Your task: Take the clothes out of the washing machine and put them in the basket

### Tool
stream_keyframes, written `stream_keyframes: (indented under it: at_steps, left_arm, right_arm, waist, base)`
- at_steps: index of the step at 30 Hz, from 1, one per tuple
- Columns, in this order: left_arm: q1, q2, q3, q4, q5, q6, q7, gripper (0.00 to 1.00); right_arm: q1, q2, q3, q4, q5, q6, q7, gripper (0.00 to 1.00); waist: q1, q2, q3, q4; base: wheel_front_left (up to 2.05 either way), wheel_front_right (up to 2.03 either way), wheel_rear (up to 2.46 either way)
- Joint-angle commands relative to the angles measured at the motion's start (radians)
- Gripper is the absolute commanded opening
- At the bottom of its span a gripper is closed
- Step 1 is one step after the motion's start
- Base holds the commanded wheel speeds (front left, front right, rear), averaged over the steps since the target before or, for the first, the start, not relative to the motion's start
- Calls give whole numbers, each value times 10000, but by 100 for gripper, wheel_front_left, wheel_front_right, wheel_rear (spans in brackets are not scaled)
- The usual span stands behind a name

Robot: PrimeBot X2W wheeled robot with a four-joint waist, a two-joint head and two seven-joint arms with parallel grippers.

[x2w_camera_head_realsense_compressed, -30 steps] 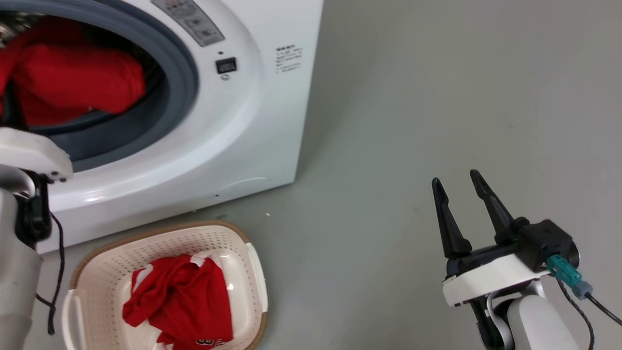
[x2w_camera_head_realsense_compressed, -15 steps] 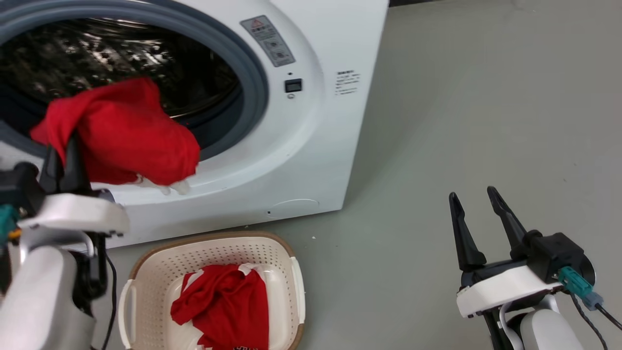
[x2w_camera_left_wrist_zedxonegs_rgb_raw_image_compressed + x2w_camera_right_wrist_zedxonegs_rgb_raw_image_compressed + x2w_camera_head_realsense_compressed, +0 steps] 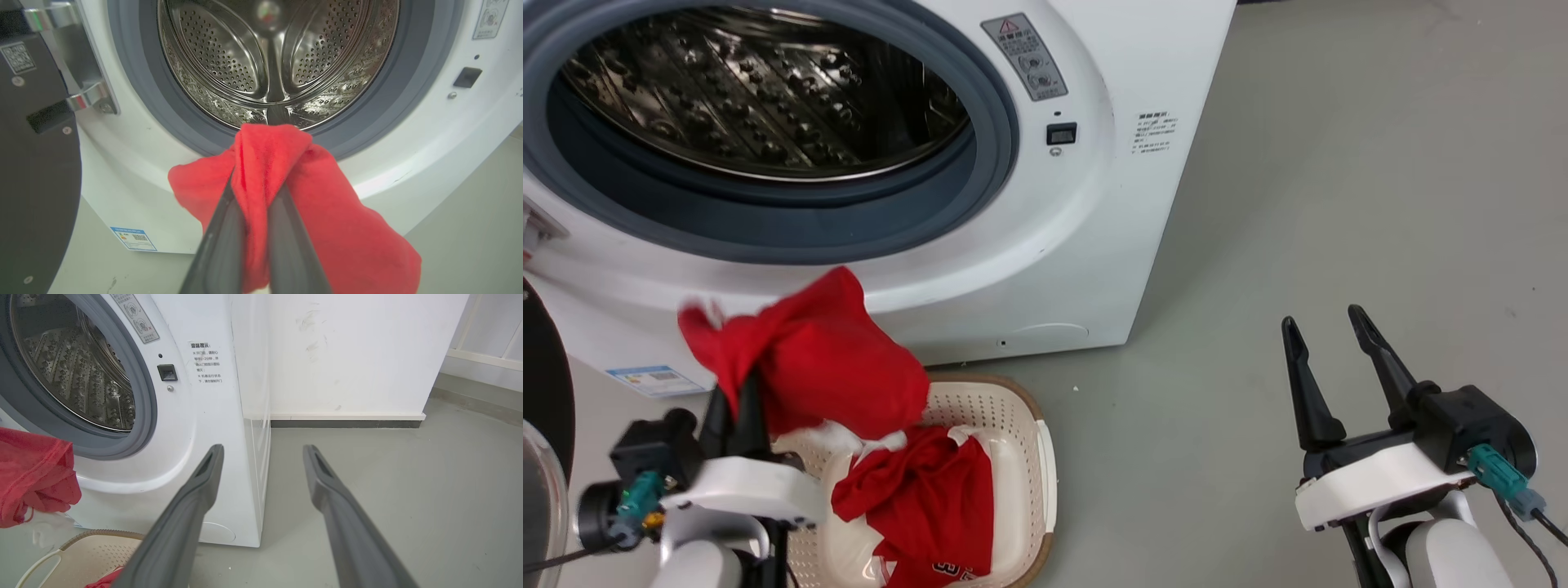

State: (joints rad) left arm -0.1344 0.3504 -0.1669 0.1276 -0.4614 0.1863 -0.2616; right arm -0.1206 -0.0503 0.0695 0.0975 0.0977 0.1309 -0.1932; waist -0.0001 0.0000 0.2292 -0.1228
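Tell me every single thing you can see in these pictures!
washing machine: one, white with a grey-rimmed porthole, behind the basket
drum: one, shiny steel, inside the washing machine, no clothes seen in it
door: one, black, swung open at the left
held garment: one, red, in the air before the washing machine, near the basket
garment in basket: one, red with white trim, lying in the basket
basket: one, cream with brown rim, on the floor
floor: grey, all around
left fingers: two, dark, shut on the held garment
right fingers: two, dark, apart, holding nothing, at the right
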Motion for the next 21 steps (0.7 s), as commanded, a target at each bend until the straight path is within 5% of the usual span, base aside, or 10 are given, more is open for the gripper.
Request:
stream_keyframes:
  at_steps: [1,11,21]
  left_arm:
    - [146,-182,-61,158,-14,-94,-47,0]
    - [-681,-654,-69,1825,200,-841,-49,0]
    - [-2809,-561,-142,5122,437,-1780,-37,0]
  right_arm:
    - [-112,0,17,-124,-32,-3,15,100]
    - [-659,0,129,-568,-60,-3,37,100]
    - [-1443,4,436,-670,100,-3,-180,100]
  waist:
    - [1,0,262,8]
    - [1,0,1959,-298]
    - [1,0,3941,-968]
  base:
    - [0,0,0]
    - [0,0,0]
    - [0,0,0]
